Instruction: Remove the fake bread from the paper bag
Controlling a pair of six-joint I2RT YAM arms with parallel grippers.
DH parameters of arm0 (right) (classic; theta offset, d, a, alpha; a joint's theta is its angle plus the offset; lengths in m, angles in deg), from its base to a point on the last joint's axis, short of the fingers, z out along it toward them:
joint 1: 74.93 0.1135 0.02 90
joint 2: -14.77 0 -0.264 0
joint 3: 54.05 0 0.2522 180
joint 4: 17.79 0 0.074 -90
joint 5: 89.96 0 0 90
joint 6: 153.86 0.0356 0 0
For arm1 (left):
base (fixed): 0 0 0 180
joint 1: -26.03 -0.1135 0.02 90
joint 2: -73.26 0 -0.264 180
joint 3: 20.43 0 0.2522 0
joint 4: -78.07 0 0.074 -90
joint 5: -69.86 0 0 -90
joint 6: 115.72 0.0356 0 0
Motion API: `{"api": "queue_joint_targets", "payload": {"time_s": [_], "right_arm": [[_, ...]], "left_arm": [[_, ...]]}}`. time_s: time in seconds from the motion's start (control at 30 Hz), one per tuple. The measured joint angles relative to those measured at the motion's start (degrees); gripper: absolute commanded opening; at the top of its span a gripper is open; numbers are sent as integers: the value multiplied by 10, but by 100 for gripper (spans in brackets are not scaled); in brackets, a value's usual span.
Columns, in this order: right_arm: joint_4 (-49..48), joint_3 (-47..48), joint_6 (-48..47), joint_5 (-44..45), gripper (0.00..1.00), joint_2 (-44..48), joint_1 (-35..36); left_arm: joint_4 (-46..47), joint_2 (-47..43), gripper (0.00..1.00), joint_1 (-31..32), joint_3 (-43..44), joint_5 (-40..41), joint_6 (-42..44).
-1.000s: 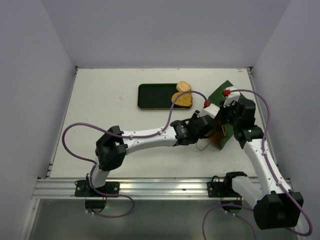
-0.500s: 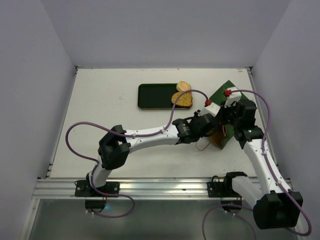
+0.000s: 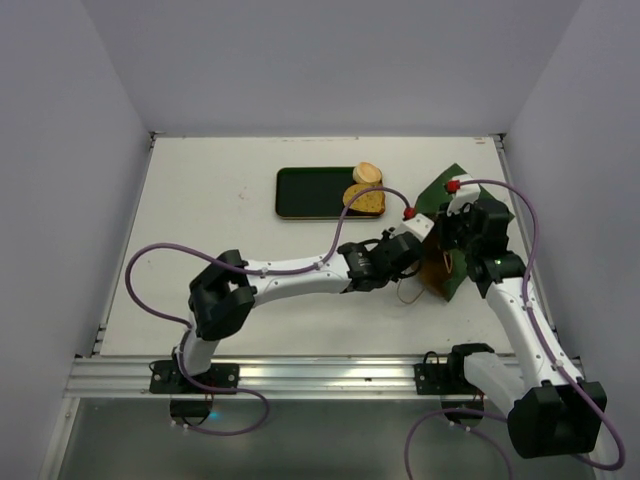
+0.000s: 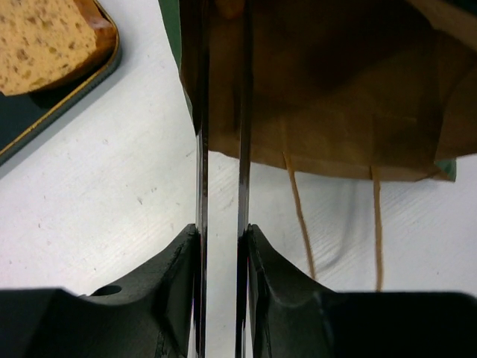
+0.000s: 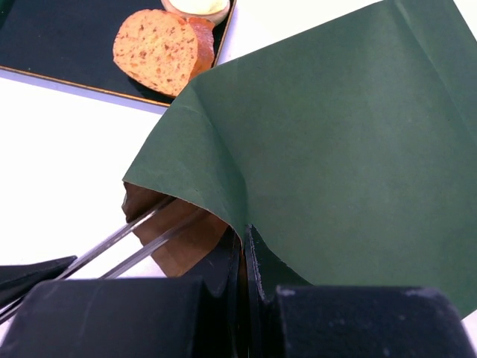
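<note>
The paper bag [image 3: 452, 192], dark green outside and brown inside, lies tipped on the table at the right. My right gripper [image 3: 456, 236] is shut on its rim, as the right wrist view [image 5: 244, 246] shows against the green paper [image 5: 335, 134]. My left gripper [image 3: 402, 256] is shut on metal tongs [image 4: 201, 149], and their tips reach into the bag's brown mouth [image 4: 335, 97]. The tongs also show in the right wrist view [image 5: 127, 239]. A brown toast slice [image 3: 366, 201] and a tan bun [image 3: 367, 172] lie at the tray's right end. Any bread inside the bag is hidden.
A flat dark green tray [image 3: 310, 192] lies left of the bag at mid-table. The bag's twine handles [image 4: 298, 216] trail on the white table near my left gripper. Purple cables loop over both arms.
My left gripper has shifted slightly at the bag's mouth, first in and then back a little, with the tongs in it. The right gripper still holds the bag's rim.
</note>
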Motion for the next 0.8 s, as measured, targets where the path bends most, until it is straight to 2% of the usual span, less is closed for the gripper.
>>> {"api": "queue_joint_targets", "payload": {"time_s": [0.2,0.8], "right_arm": [[2,0,3,1,0,-1,4],[-3,0,3,13,0,-1,5]], "left_arm": [[27,-57,0,0,-83,-26,2],[58,-230,0,12,-244,-88,-21]]}}
